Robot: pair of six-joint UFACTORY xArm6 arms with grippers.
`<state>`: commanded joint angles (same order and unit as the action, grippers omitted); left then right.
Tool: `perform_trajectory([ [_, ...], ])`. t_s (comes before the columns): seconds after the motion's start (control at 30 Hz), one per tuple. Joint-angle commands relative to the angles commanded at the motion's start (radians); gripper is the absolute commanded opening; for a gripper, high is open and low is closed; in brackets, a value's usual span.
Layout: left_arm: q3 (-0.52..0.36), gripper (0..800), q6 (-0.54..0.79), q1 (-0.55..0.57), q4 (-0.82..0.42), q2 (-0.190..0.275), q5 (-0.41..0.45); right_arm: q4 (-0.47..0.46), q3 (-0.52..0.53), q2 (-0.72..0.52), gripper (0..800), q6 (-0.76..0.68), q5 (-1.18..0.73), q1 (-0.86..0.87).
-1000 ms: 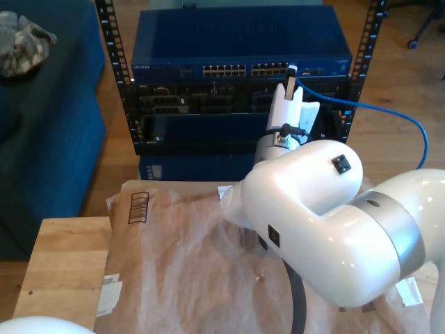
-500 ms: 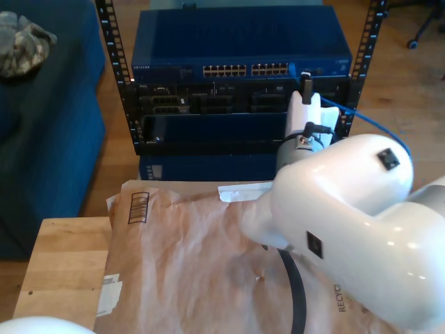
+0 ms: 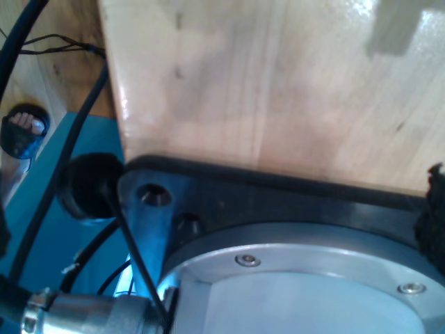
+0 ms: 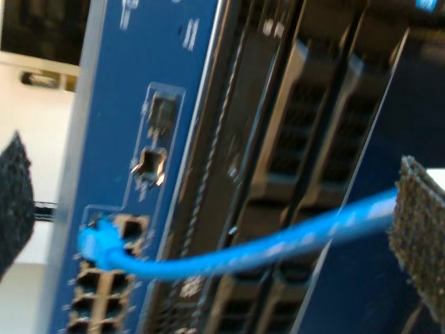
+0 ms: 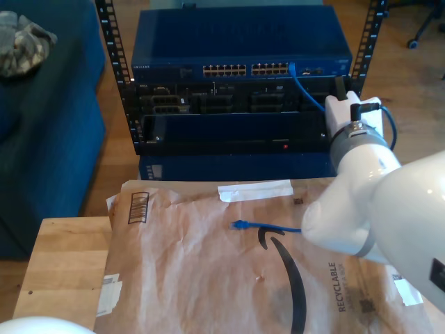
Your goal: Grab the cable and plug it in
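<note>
Parted wide, the jaws of my second gripper (image 4: 208, 209) stand with one dark textured pad (image 4: 419, 240) at either side of the second wrist view and bare room between them. The cable (image 4: 250, 254) crosses that gap in a shallow sag. It runs past the one pad, and I cannot tell whether it touches it; it does not look clamped. Ahead of the jaws, the cable's plug sits in a port at the end of the row on the blue switch (image 4: 139, 125), with two small sockets just beyond it on the same panel. Black rack units with vent slots lie beside the switch, close to the jaw line.

From the exterior view, my second gripper (image 5: 348, 104) hangs before the rack (image 5: 139, 132), with the cable (image 5: 306, 90) sloping from the switch port to it. The cable's other plug (image 5: 240, 225) lies on brown wrapping paper (image 5: 188, 271) behind the jaws, well apart.

My first gripper's jaw state I cannot tell; its camera faces a wooden board (image 3: 278, 90) and a metal flange (image 3: 313, 292).
</note>
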<state>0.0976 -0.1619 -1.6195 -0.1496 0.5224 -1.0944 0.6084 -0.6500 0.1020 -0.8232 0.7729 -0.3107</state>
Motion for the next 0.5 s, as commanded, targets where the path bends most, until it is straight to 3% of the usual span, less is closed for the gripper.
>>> perform_trajectory([
  [0.13, 0.000, 800, 0.000, 0.000, 0.000, -0.002, 0.000, 0.000, 0.058, -0.180, 710, 0.213, -0.247, 0.097],
  [0.27, 0.000, 800, 0.000, 0.000, 0.000, 0.000, 0.000, -0.003, 0.095, -0.319, 737, 0.345, -0.454, 0.190],
  [0.33, 0.000, 800, 0.000, 0.000, -0.002, 0.000, 0.002, -0.005, 0.114, -0.379, 797, 0.405, -0.529, 0.262],
  [0.5, 0.000, 800, 0.000, 0.000, -0.002, 0.000, 0.000, -0.031, 0.193, -0.497, 796, 0.529, -0.718, 0.480],
])
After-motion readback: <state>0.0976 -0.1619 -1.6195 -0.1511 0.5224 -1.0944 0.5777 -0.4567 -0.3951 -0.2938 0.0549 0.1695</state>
